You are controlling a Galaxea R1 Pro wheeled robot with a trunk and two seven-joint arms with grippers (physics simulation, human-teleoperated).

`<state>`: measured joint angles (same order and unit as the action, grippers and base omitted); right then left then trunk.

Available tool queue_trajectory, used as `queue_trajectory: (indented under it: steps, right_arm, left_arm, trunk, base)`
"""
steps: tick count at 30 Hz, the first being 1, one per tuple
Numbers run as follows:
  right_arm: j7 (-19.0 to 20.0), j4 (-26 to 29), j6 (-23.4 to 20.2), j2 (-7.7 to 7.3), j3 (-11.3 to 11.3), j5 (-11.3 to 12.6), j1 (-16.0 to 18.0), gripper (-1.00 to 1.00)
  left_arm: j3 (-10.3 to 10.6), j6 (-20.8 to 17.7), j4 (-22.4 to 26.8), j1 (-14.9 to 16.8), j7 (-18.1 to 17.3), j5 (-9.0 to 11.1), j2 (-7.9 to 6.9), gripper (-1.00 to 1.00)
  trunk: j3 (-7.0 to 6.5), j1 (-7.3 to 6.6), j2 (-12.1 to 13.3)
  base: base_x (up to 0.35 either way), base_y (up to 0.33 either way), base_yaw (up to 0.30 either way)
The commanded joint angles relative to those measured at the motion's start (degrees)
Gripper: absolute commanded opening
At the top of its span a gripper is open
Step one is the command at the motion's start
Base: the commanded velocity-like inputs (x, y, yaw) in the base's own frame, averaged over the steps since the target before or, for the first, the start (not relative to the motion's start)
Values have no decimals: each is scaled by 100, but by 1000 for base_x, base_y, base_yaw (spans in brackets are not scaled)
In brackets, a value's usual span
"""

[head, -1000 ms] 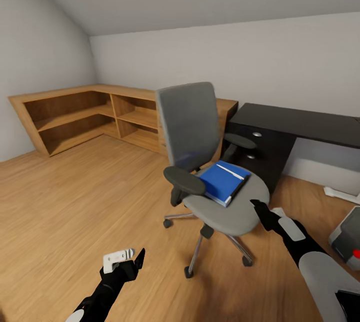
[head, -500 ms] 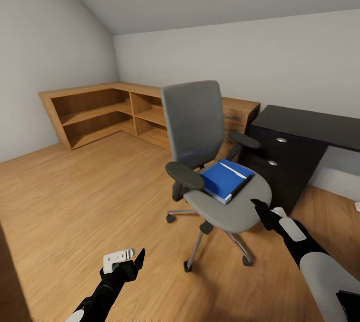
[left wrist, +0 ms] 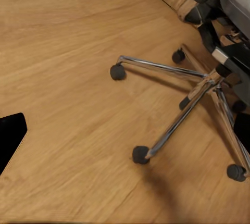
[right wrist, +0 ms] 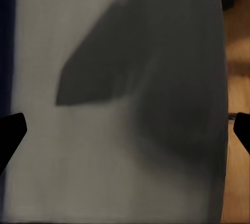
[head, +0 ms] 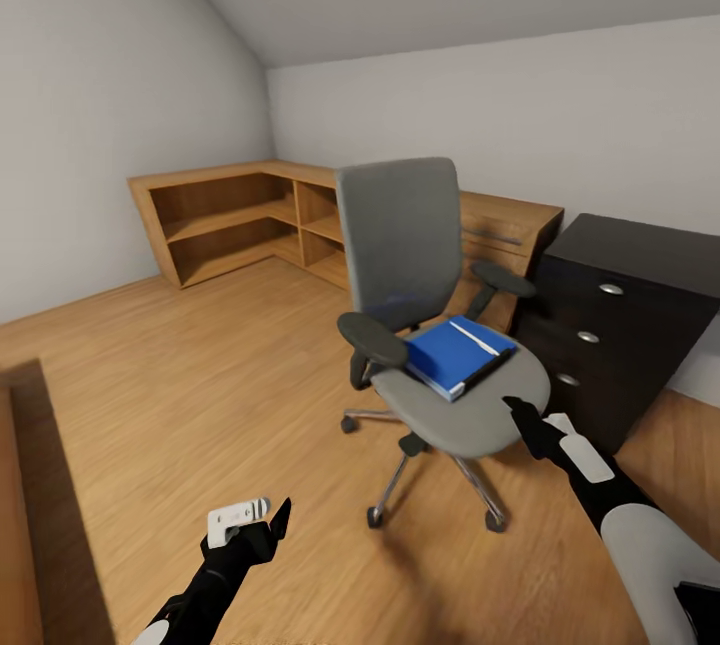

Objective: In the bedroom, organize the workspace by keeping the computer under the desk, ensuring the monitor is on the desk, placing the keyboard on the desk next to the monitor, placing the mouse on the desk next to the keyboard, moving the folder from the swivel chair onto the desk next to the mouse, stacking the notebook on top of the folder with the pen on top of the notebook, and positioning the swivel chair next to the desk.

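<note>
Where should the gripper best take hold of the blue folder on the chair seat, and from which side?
Probably the folder's near corner, which sits back from the swivel chair's front edge: it lies flat, so only an edge offers grip. Come from the front with the right gripper, clear of the armrests.

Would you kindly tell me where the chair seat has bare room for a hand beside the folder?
The swivel chair seat is bare along its front, between the folder and the right tool. The folder crowds the rear, running between the two armrests, so a hand has little room there.
</note>
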<state>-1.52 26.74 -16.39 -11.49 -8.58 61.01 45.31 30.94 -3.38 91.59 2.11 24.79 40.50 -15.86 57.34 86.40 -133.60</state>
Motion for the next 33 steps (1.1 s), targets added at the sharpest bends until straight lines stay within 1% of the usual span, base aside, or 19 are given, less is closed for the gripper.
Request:
queue_trajectory:
  steps: [1, 19, 22, 26, 33]
  right_arm:
    - [-15, -186, -58, 68, 20, 78, -5, 100]
    - [2, -186, -58, 35, 23, 69, -5, 100]
    - [2, -186, -64, 33, 23, 69, -5, 100]
    - [2, -186, -77, 22, 23, 64, -5, 100]
    - [48, -186, -75, 16, 23, 45, -5, 100]
  left_arm:
    - [17, -14, 6, 9, 43, 22, -5, 100]
    - [17, -14, -12, 8, 43, 19, -5, 100]
    - [22, -13, -11, 9, 43, 13, -5, 100]
    - [49, -14, -13, 9, 43, 16, -5, 100]
    - [69, -14, -14, 9, 43, 17, -5, 100]
  trunk:
    - [12, 0, -1]
    - [117, 0, -1]
    - [135, 0, -1]
    - [144, 0, -1]
    - [146, 0, -1]
  base:
    - [0, 0, 195]
    - [0, 0, 195]
    - [97, 0, 183]
    - [175, 0, 63]
    - [26, 0, 5]
